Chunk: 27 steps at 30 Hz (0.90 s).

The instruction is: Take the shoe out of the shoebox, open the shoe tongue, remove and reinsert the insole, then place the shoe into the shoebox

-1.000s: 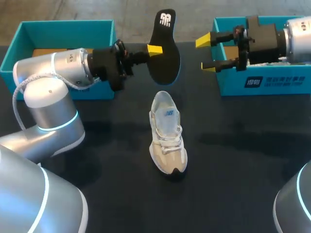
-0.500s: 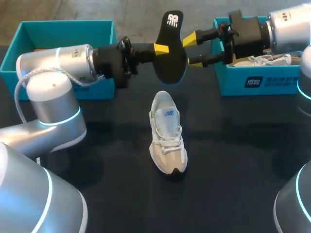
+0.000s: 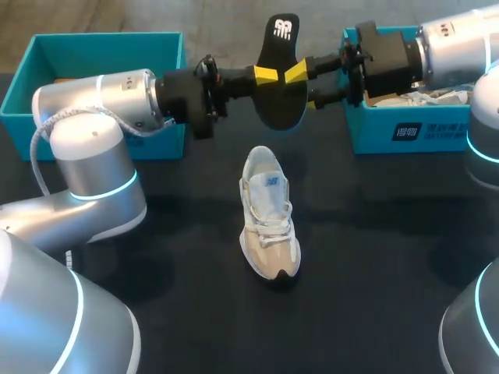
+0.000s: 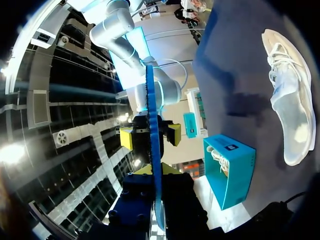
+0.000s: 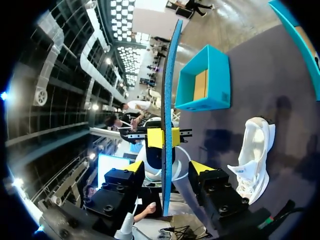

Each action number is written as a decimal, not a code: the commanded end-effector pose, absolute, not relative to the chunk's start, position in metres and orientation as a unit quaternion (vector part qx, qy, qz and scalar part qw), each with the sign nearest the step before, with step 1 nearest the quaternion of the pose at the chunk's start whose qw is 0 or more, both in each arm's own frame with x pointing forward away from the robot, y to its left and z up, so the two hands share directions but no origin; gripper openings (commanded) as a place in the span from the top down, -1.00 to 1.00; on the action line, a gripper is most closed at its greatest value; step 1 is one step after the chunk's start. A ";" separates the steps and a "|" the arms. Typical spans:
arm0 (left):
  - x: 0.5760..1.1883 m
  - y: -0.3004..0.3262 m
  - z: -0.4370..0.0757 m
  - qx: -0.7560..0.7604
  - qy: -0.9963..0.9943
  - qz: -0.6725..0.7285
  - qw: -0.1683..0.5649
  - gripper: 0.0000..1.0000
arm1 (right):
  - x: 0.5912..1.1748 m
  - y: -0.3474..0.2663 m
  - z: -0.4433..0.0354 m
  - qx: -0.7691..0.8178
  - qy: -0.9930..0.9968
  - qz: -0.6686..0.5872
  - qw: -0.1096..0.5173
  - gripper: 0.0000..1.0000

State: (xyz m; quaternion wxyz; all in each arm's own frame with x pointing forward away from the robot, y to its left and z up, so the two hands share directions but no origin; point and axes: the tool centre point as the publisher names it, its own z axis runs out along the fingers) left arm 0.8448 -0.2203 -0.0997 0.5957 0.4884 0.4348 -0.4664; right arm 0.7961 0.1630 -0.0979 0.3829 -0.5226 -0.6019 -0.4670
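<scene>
A black insole (image 3: pixel 282 74) with a blue underside is held roughly flat in the air above the table, my left gripper (image 3: pixel 265 75) shut on its side. In the left wrist view the insole (image 4: pixel 152 125) runs edge-on out of that gripper (image 4: pixel 154 171). My right gripper (image 3: pixel 302 84) comes in from the opposite side. In its wrist view its yellow fingertips (image 5: pixel 134 168) straddle the insole (image 5: pixel 167 100), with a gap showing on each side. The beige shoe (image 3: pixel 267 212) lies on the dark table below, toe toward the front edge.
A teal shoebox (image 3: pixel 47 47) stands at the back left behind my left arm. Another teal shoebox (image 3: pixel 421 134) at the back right holds a second shoe (image 3: pixel 425 97). The shoe on the table also shows in both wrist views (image 4: pixel 290 110) (image 5: pixel 252 150).
My right gripper has travelled left from over the right shoebox to the insole, its fingers narrowing around it. My left arm has carried the insole slightly to the right.
</scene>
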 end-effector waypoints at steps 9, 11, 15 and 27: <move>0.842 -0.228 -0.098 0.478 0.432 -0.473 0.601 1.00 | 0.797 0.172 -0.101 -0.523 -0.600 -0.467 0.386 0.12; 0.841 -0.227 -0.097 0.477 0.430 -0.475 0.602 1.00 | 0.797 0.171 -0.101 -0.523 -0.599 -0.467 0.386 0.20; 0.840 -0.226 -0.096 0.475 0.429 -0.477 0.603 1.00 | 0.797 0.171 -0.098 -0.524 -0.598 -0.469 0.385 0.39; 0.836 -0.221 -0.099 0.480 0.426 -0.483 0.596 0.32 | 0.797 0.171 -0.100 -0.522 -0.597 -0.471 0.386 1.00</move>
